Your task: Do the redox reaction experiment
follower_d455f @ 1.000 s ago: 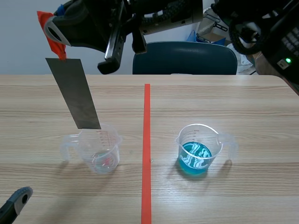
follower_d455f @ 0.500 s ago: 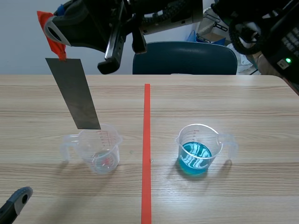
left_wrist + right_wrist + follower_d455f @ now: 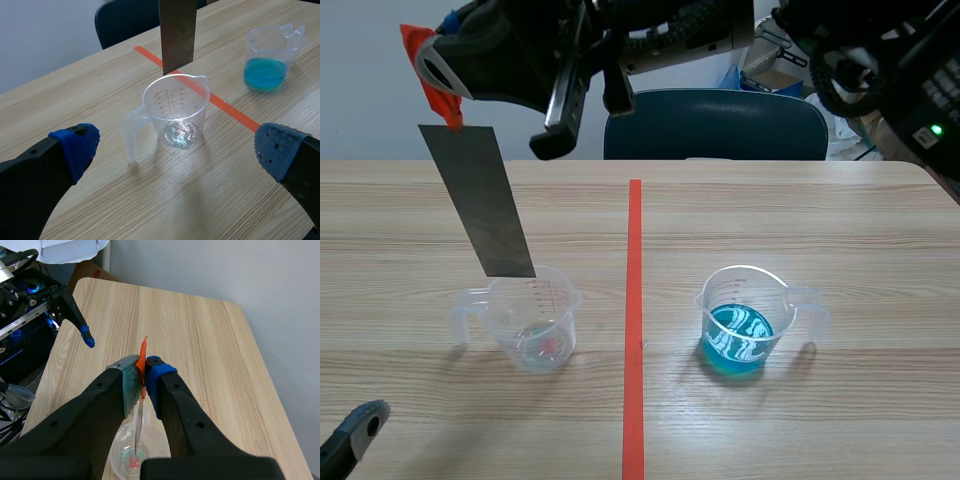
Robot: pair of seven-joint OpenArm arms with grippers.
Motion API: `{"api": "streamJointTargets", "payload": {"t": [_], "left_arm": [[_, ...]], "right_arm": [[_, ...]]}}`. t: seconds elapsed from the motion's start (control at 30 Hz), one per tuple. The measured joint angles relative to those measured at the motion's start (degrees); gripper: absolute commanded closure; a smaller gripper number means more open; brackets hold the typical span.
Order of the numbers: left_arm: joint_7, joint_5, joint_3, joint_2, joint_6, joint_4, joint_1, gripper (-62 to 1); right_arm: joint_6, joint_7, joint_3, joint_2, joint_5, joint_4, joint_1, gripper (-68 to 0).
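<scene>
Now, your right gripper: clamped on the top end of a long flat grey metal strip, high at the far left, its arm spanning the top from the right.
Orange-red tape tag: it pokes out above the pads, probably so you pinch the strip there and the metal below stays clean.
Strip's hang: tilted, with its lower end just over the far rim of the clear plastic measuring cup with red markings, not inside it.
That cup: left of the orange-red floor line, handle pointing left, only a trace at the bottom.
Blue-liquid cup: a second clear cup right of the line, well apart from the strip. I judge that's where your strip belongs.
Left gripper: spread wide, empty, low at the near left, facing the near-empty cup.
Stage: the strip looks undipped.
</scene>
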Motion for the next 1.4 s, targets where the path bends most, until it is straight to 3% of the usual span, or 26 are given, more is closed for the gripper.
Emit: {"api": "streamJointTargets", "payload": {"t": [0.13, 1.4], "left_arm": [[0.0, 0.0, 0.0, 0.0, 0.0, 0.0, 0.0, -62.3], [0.0, 0.0, 0.0, 0.0, 0.0, 0.0, 0.0, -62.3]], "right_arm": [[0.0, -0.02, 0.0, 0.0, -2.14, 0.0, 0.0, -0.6], [0.0, 0.5, 0.0, 0.0, -1.97, 0.0, 0.0, -0.6]]}}
